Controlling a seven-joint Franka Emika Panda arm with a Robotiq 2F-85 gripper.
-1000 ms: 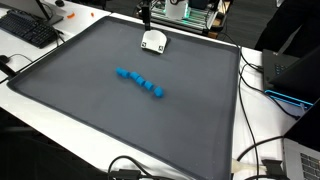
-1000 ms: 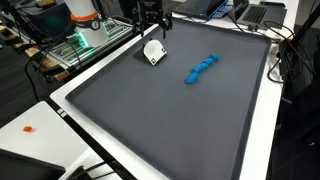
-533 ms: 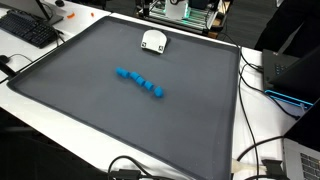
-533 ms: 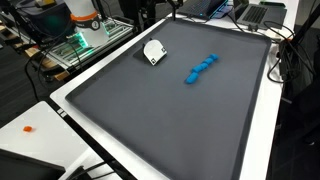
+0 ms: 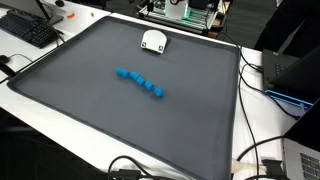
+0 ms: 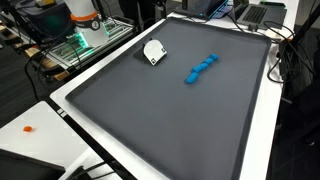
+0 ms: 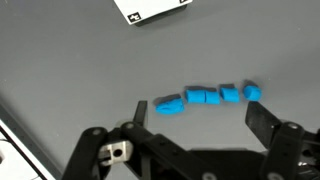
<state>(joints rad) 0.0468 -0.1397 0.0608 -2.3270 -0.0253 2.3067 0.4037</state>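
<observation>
A row of several small blue blocks lies on the dark grey mat in both exterior views (image 5: 140, 82) (image 6: 201, 68), and in the wrist view (image 7: 206, 96). A white card-like object with a dark mark lies near the mat's far edge (image 5: 153, 40) (image 6: 154, 51); its corner shows at the top of the wrist view (image 7: 150, 8). My gripper (image 7: 196, 112) is open and empty, high above the mat, with the blue blocks seen between its fingers. The gripper is almost out of frame in both exterior views, its fingertips still showing at the top edge of one.
The grey mat (image 5: 100, 110) (image 6: 180, 120) covers a white table. A keyboard (image 5: 28, 28) lies beside it, and cables (image 5: 255, 150) and a laptop (image 6: 258, 12) sit at the edges. A green-lit device (image 6: 85, 38) stands behind the mat.
The gripper stood over the white card one second ago and has since risen almost out of both exterior views. The blocks and card have not moved.
</observation>
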